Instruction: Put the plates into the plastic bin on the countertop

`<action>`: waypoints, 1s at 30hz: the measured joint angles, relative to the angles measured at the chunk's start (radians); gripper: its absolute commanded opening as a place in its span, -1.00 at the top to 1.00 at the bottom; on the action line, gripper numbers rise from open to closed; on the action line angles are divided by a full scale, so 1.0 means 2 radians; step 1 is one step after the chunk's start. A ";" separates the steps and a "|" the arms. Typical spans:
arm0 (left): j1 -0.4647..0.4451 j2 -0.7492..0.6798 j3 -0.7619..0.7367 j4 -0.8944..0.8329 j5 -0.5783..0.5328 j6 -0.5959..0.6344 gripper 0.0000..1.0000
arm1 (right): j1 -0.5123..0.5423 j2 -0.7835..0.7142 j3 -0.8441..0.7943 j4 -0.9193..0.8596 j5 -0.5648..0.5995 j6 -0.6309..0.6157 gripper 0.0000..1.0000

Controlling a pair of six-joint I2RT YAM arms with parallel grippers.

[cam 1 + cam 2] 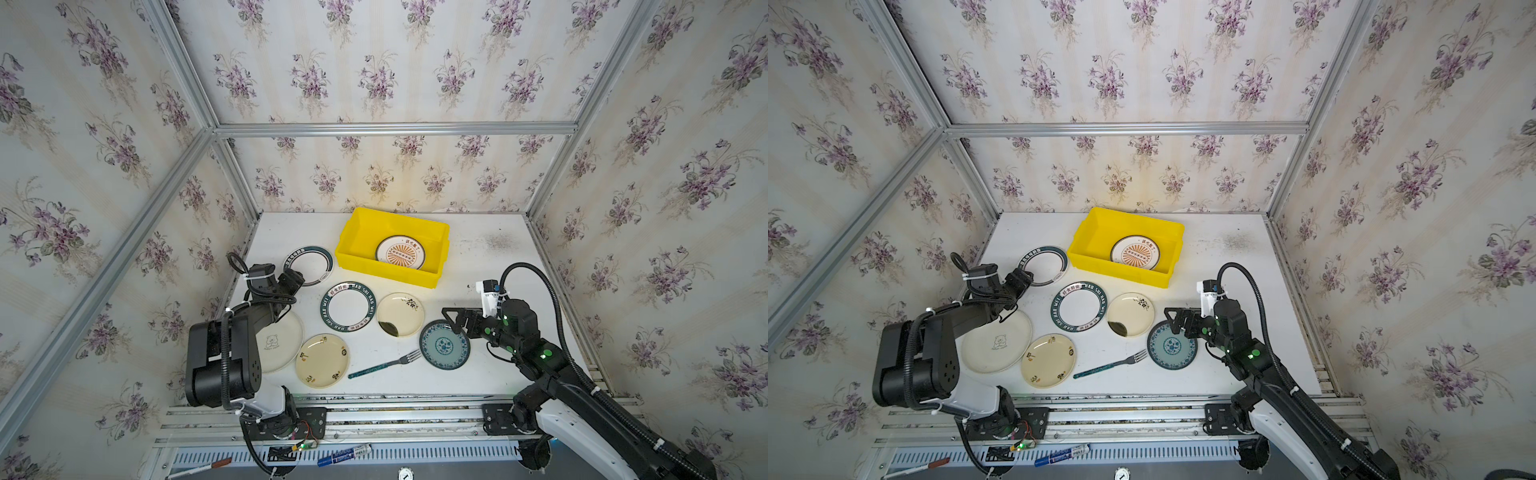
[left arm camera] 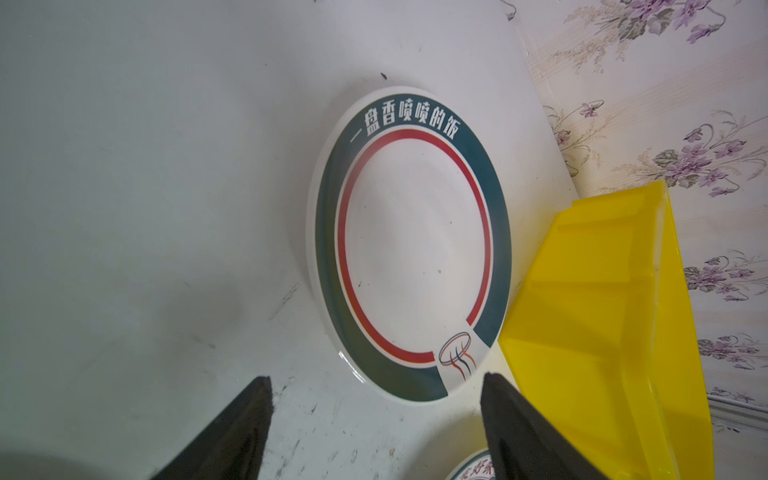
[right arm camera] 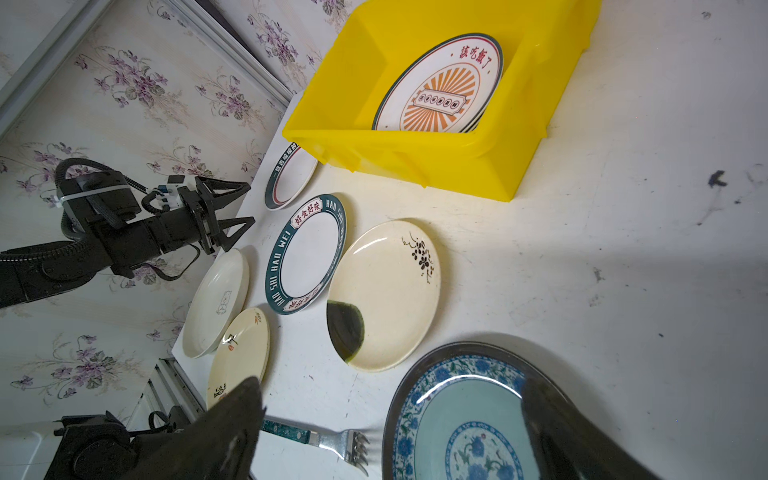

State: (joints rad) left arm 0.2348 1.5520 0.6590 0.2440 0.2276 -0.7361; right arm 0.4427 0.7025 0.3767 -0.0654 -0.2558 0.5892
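The red-ringed, teal-rimmed plate point(image 2: 413, 245) lies flat and face up on the countertop point(image 1: 490, 282), just beside the left end of the yellow bin point(image 1: 386, 272). Being round, it has no long axis; its lettering sits on the side away from the left gripper point(image 2: 376, 376). That gripper hangs low, jaws apart and empty, aimed at the near rim, I'd say to pinch it. The bin, mouth up and long side across the counter, holds the sunburst plate point(image 1: 401, 252). The right gripper point(image 3: 388, 380) is spread wide, one finger over the blue patterned plate point(image 3: 461, 419) and the other outside its rim.

walls: purple floral wallpaper point(image 1: 374, 62) | frame: aluminium rails point(image 1: 395, 129) along wall corners
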 measured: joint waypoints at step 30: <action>0.000 0.073 0.026 0.017 -0.002 -0.048 0.14 | 0.000 0.034 0.002 0.004 0.013 -0.007 -0.96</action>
State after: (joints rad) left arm 0.2356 1.6978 0.7116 0.2771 0.2234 -0.8326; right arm 0.4423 0.7696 0.3805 -0.0578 -0.2298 0.5751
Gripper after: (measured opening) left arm 0.433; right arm 0.982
